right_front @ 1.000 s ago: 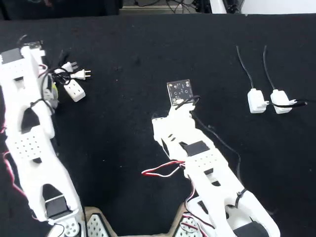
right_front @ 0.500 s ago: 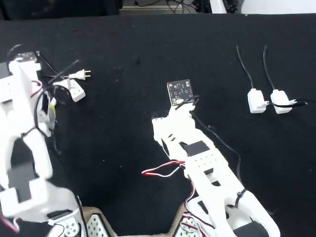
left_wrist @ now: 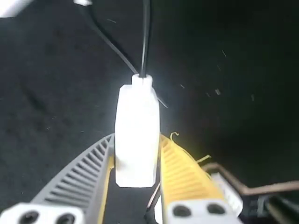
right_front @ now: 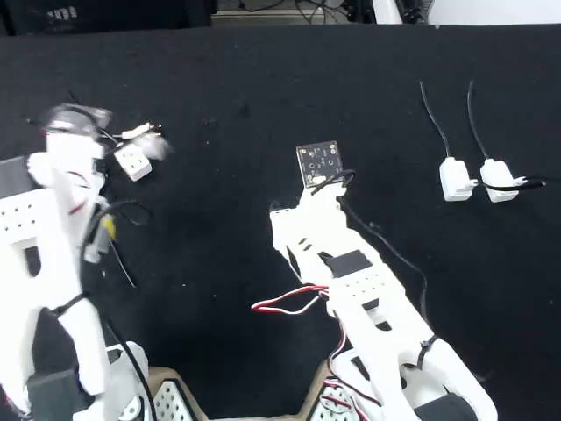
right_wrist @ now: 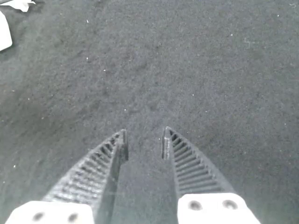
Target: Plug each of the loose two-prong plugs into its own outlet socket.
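The left gripper (left_wrist: 136, 142) is clamped on a white corded block (left_wrist: 136, 112), probably an outlet socket. A plug (right_front: 131, 160) lies near on the table. Insertion seems pending; the prongs must be lined up with the slots. The right gripper (right_wrist: 144, 140) hangs parted and empty.

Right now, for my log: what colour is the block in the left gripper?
White block, clearest in the left wrist view.

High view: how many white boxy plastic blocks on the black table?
3. Two white boxy plastic blocks sit side by side at the right; one lies far left by the left arm. The arms may hide more.
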You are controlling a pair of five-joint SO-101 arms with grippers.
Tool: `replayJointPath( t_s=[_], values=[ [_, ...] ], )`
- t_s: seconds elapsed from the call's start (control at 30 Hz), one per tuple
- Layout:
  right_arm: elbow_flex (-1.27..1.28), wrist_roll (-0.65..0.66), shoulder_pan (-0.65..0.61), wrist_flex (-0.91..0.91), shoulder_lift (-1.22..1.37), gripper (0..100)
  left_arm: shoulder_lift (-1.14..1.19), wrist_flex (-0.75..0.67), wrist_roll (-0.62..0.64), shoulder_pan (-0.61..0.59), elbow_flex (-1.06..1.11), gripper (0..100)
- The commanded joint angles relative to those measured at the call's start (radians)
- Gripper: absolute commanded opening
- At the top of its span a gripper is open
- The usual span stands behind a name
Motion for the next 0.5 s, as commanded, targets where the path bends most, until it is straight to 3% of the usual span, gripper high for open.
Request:
replayJointPath(
  t_s=[0.0,0.17,0.47],
  values=[
    [-0.005,0.000,-0.005,-0.025,-0.036,11.9,-0.011,0.005,-0.063,0.074,0.019,3],
    [-0.007,0.000,-0.005,-0.025,-0.036,11.9,-0.040,0.005,-0.094,0.122,0.025,3],
    [-0.007,0.000,-0.005,-0.025,-0.036,11.9,-0.032,0.005,-0.410,0.166,0.208,3]
  ],
)
